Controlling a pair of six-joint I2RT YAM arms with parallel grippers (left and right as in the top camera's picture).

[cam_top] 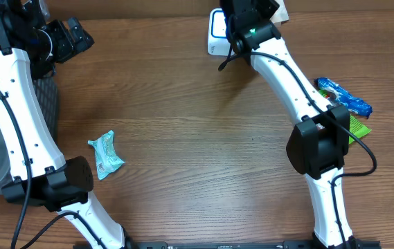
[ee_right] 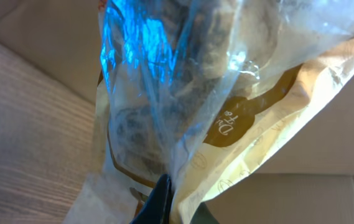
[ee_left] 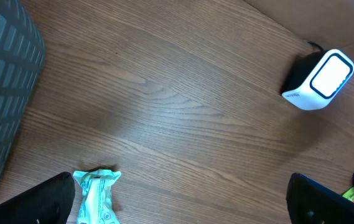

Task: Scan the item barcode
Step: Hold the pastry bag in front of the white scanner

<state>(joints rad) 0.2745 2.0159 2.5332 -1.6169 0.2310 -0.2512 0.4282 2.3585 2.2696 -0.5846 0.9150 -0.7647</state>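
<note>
Pinching a cream snack bag [ee_right: 276,118] by its lower edge, my right claw [ee_right: 175,202] is pressed together, the bag rising just above it near the scanner [cam_top: 215,31]. Its brown script label is unreadable. My left claw [ee_left: 180,208] hangs spread wide.

the right gripper [ee_right: 172,208] is closed on the lower edge of a crinkled clear and cream plastic packet [ee_right: 239,106]. its dark fingers [ee_right: 158,199] meet at the bottom of the view, with the film pinched between them. the packet rises above the fingers and fills most of the view. a blue glare [ee_right: 124,37] lies on the clear film, up and left of the fingers. a brown printed label [ee_right: 232,124] sits up and right of them. a wood-grain table surface [ee_right: 21,143] lies left of the fingers.
</note>
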